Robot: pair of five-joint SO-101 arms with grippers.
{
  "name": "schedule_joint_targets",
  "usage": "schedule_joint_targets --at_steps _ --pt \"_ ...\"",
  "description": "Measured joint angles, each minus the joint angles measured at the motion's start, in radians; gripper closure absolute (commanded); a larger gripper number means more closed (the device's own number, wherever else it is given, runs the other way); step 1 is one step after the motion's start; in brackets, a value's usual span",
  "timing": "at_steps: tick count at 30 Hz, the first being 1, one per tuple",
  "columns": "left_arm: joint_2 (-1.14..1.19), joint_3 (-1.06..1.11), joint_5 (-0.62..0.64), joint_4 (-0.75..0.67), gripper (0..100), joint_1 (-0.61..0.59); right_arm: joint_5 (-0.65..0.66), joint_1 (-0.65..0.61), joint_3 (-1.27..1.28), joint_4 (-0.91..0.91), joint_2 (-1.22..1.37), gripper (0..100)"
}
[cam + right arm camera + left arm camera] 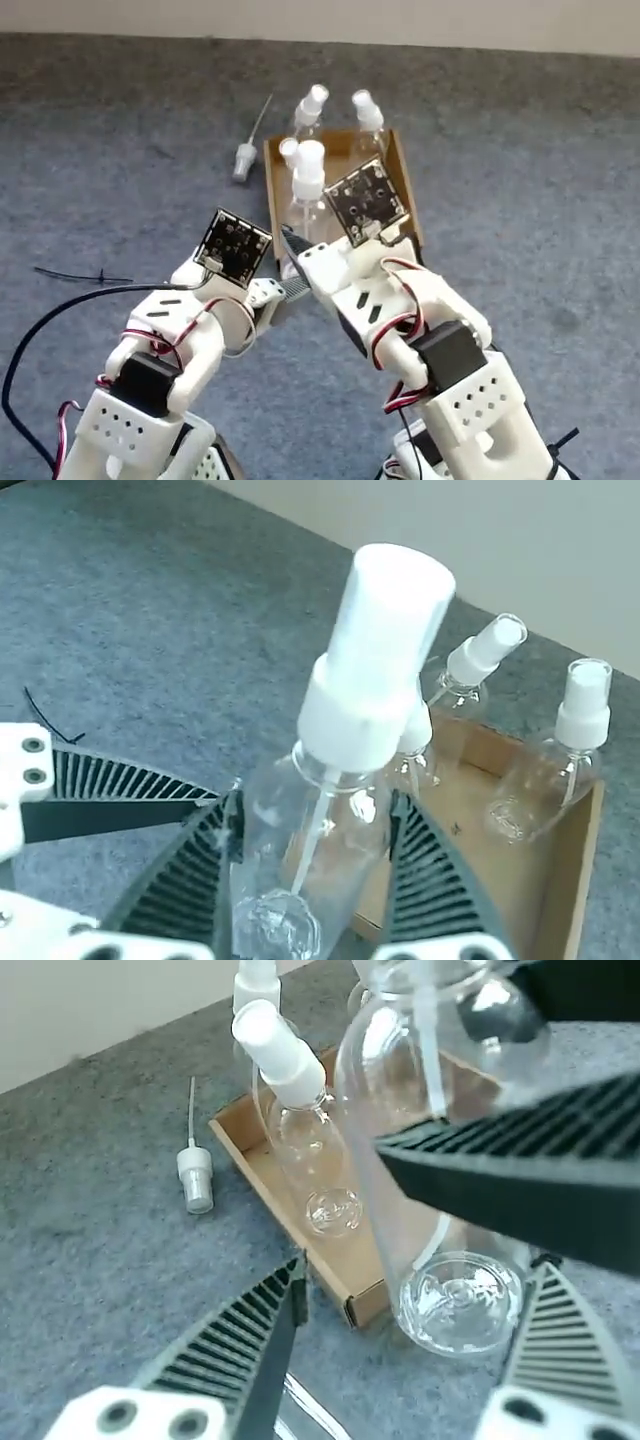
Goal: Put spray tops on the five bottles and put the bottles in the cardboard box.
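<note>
- Right arm: slants over the near end of the cardboard box (404,180). Your right gripper (310,865) is clamped on a capped bottle (300,810) above that end.
- Left arm: at the box's near-left corner. Your left gripper (410,1315) is spread wide, flanking that bottle's base.
- Three capped bottles (368,120): in the box's far half.
- Loose spray top (244,160): left of the box, with open carpet (120,150) around it.

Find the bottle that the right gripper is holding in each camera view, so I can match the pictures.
High view: the held bottle is mid-picture, at the near end of the cardboard box.
Left wrist view: it is in the foreground, base away from the camera, in front of the box.
Right wrist view: it stands between the fingers of the right gripper.
Shared landmark: the cardboard box holding the other bottles.
</note>
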Motion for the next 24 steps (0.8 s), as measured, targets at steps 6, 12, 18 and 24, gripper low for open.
schedule_joint_targets --at_steps 6,12,18,24 --pt "0.000 0.002 0.000 0.000 69 0.000 -0.002 0.021 0.000 0.011 0.000 99.4" --pt "0.000 0.002 0.000 0.000 69 0.000 0.000 0.035 0.000 0.009 0.005 99.4" --pt "-0.003 0.051 0.000 -0.002 69 -0.009 0.029 0.190 0.040 -0.255 0.006 99.4" --pt "-0.003 0.081 0.000 -0.002 75 -0.005 0.031 0.265 0.284 -0.572 0.008 99.4"
